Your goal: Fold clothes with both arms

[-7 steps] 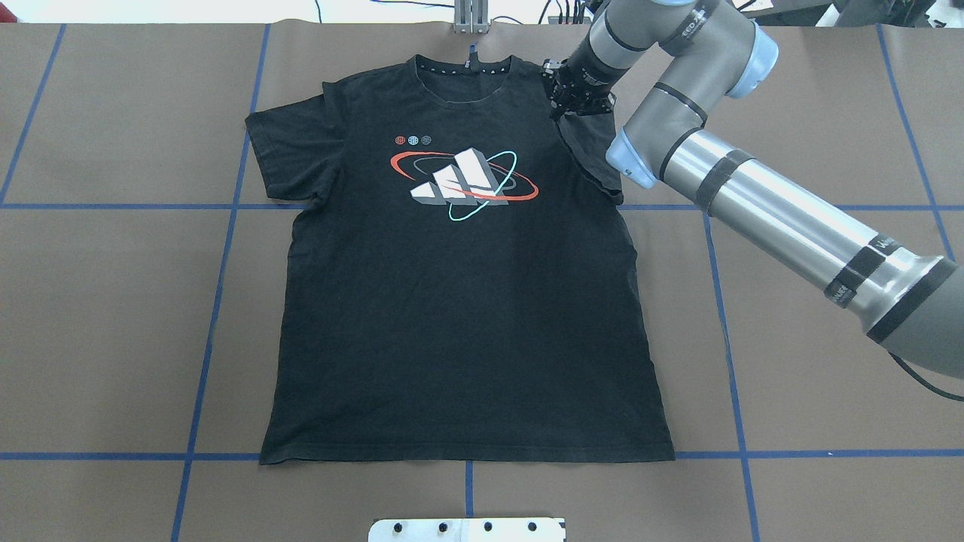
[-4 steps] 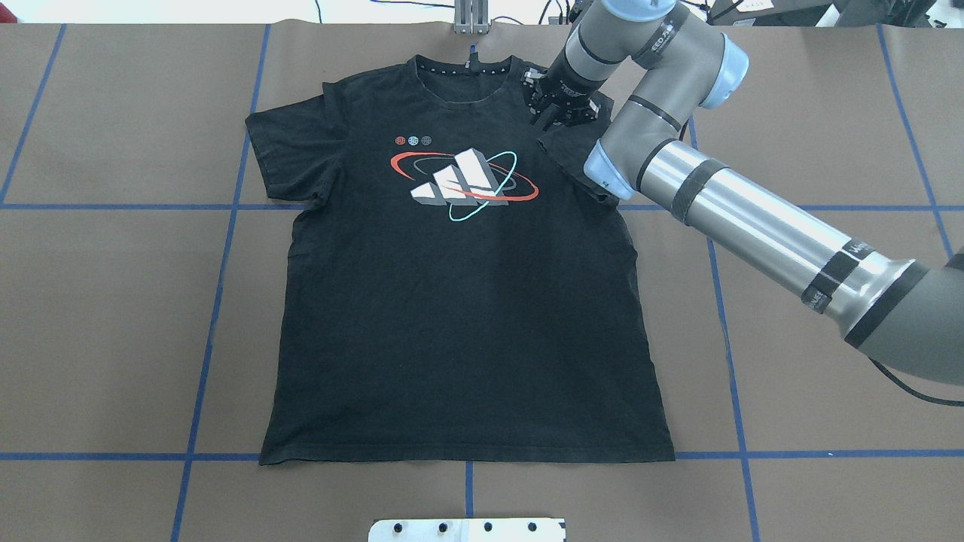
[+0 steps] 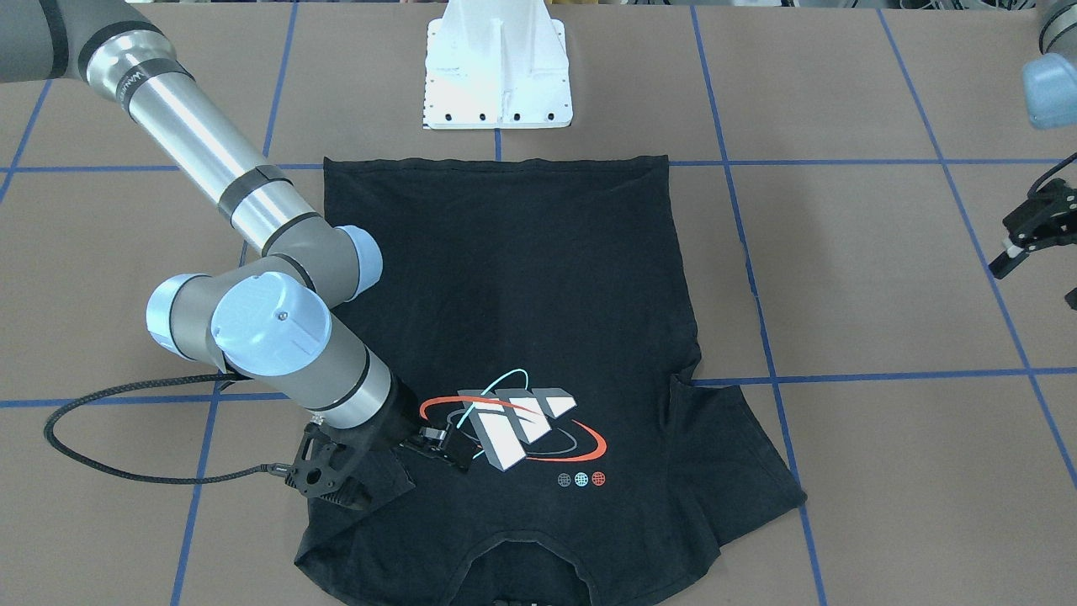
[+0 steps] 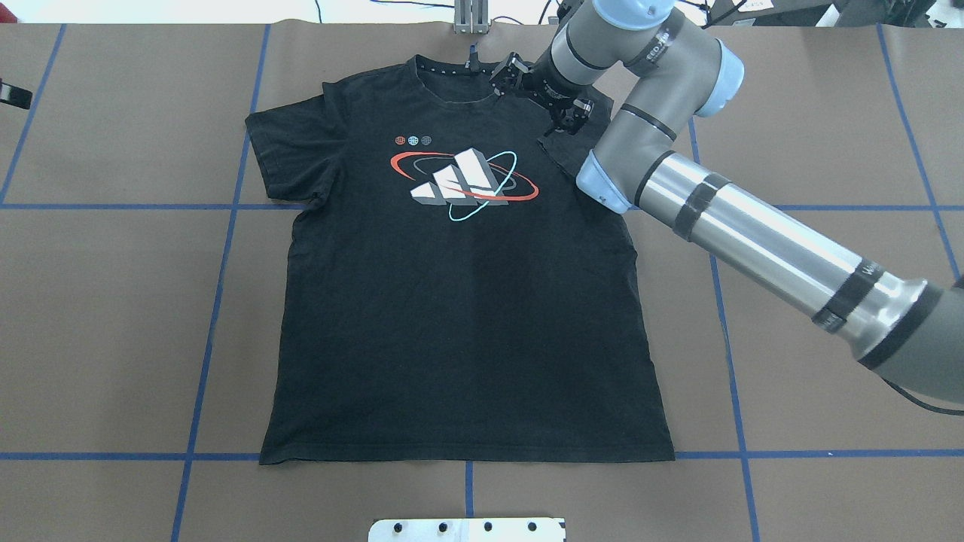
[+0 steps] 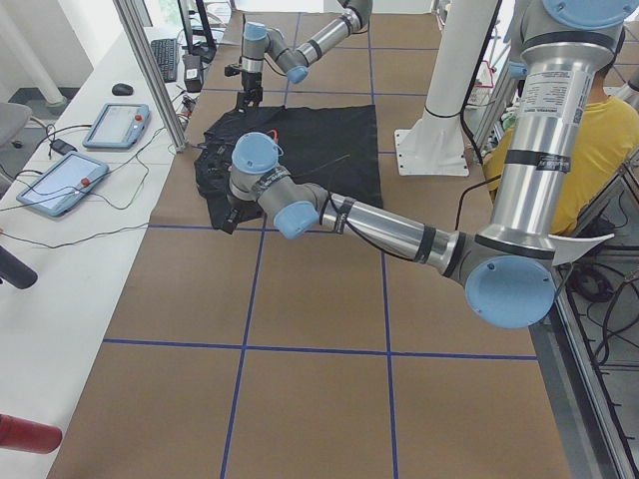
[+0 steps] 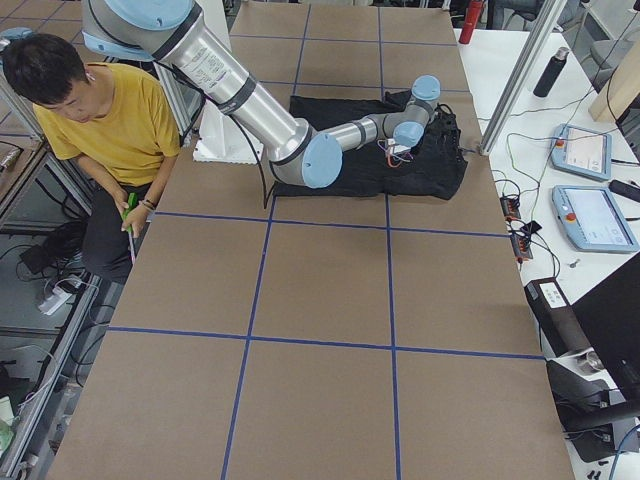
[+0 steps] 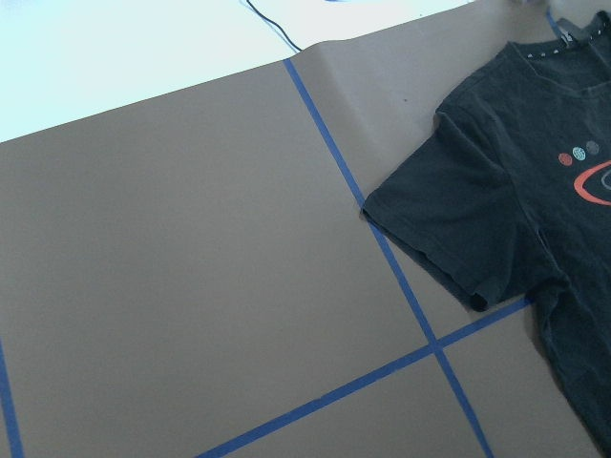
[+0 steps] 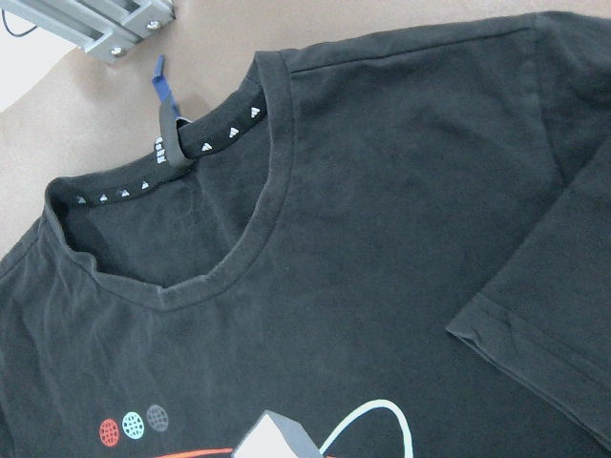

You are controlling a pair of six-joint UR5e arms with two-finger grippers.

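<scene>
Two tools, right tool [image 4: 563, 122] over one black T-shirt [image 4: 467, 316], left tool [image 3: 1033, 271] apart

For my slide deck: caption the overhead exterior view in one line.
Right arm reaches over the shoulder of a black T-shirt lying print-up on the taped brown table.

Black T-shirt [image 3: 522, 278] flat, logo [image 3: 517, 425] up; right pincer [image 3: 442, 444] beside logo; left pincer [image 3: 1022, 240] well apart.
</scene>
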